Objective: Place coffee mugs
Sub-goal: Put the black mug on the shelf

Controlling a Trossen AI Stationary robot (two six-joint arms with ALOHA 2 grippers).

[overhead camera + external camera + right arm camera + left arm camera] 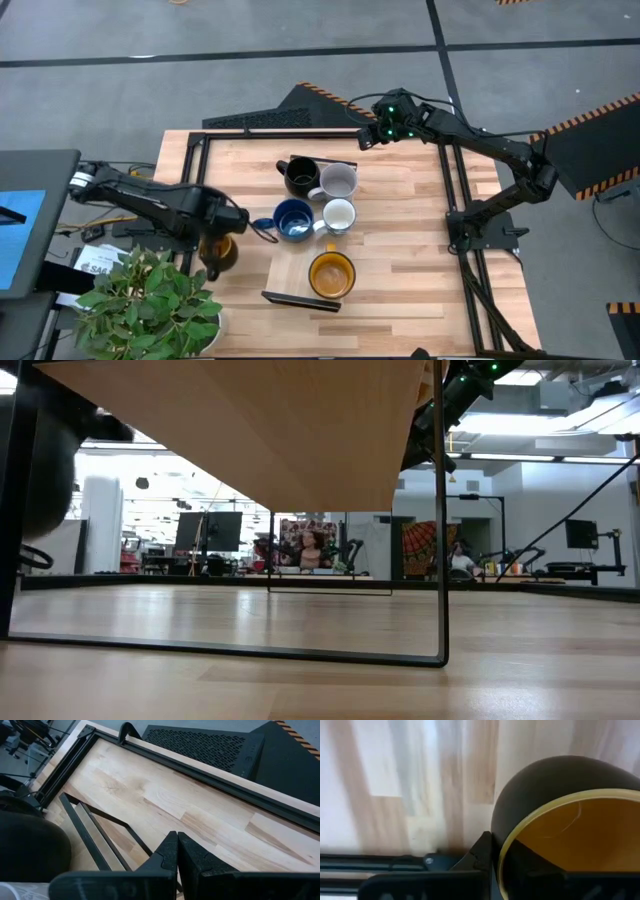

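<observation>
honestly the sketchy bit is the left claw, clamped on just the rim of a yellow-orange mug at the counter's left edge by the plant, could slip or clip the dark blue mug in the cluster, while the right claw, fingers together, idles at the far edge.
</observation>
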